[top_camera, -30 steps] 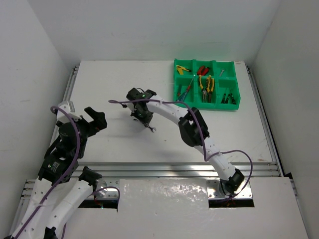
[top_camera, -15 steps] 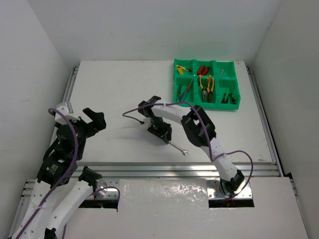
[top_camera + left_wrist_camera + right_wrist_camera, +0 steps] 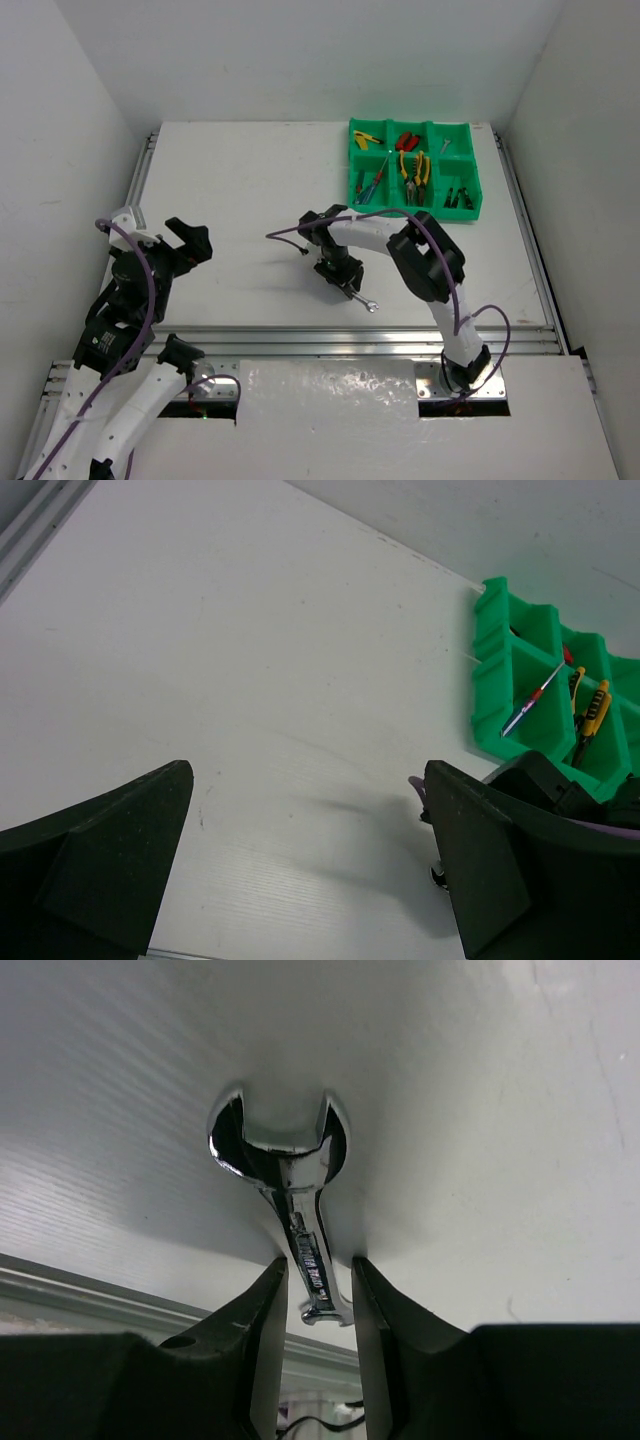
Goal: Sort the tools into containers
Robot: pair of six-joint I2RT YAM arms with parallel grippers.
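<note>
Wrench [image 3: 298,1222] between right jaws, near front rail [image 3: 300,336].

One green tray [image 3: 440,215] of six compartments [image 3: 462,138]; one silver wrench [image 3: 360,297]; tools [image 3: 415,170] inside too small to count

Likely lab: white-walled robot enclosure [image 3: 300,60]

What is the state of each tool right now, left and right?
Left tool: open, holding nothing.
Right tool: closing on a silver wrench.
</note>
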